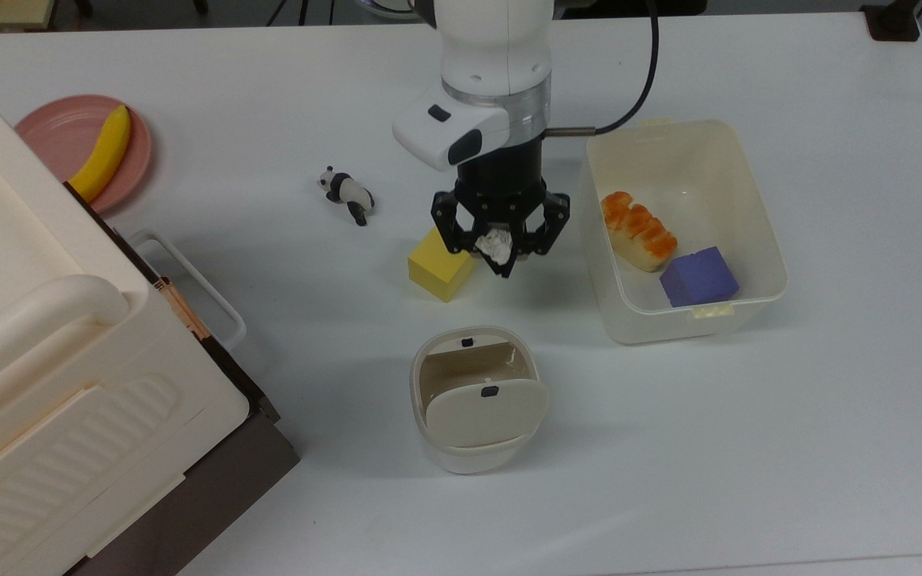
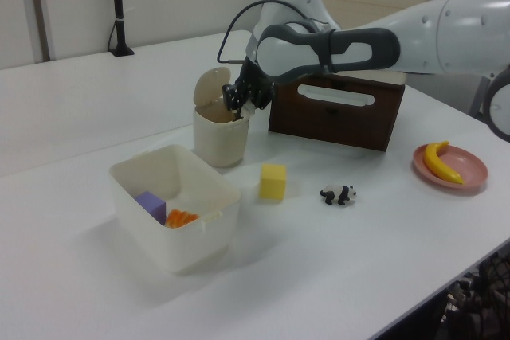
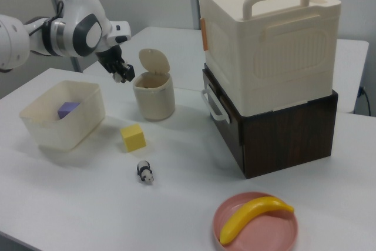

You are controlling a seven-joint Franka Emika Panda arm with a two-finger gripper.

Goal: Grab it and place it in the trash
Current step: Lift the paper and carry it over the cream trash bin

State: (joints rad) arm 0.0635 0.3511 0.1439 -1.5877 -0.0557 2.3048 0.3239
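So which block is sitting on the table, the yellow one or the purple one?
The yellow block. It stands on the bare white table, next to the panda figurine. The purple block lies inside the rectangular cream tub.

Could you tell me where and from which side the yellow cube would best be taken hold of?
Probably from straight above, across two opposite flat sides of the yellow cube. It sits flat on the table with bare space all round, the panda and tub standing apart. In the top view it lies turned, so the tool, now shut on the tissue, would need rotating to match.
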